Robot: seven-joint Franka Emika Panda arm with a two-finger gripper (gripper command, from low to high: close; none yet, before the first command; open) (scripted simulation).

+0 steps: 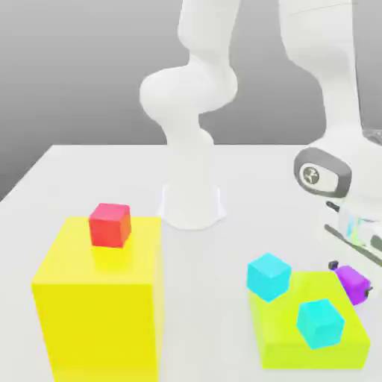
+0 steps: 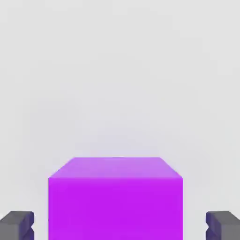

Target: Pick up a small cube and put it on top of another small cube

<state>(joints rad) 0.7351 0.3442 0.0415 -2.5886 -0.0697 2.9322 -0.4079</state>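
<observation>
A small purple cube (image 1: 354,283) (image 2: 115,197) rests on the white table by the exterior view's right edge, beside a low lime block (image 1: 280,351). My gripper (image 1: 351,277) (image 2: 120,227) is lowered over it, one dark fingertip (image 2: 17,225) on each side. The hand view shows a narrow gap between each fingertip and the cube's sides, so the jaws stand open around it. Two small cyan cubes (image 1: 268,275) (image 1: 321,323) sit on the lime block. A small red cube (image 1: 110,225) sits on a tall yellow block (image 1: 101,313).
The arm's white base (image 1: 192,203) stands at the middle back of the table (image 1: 201,298). The tall yellow block takes up the front of the exterior view's left. The lime block lies right against the gripper's near side.
</observation>
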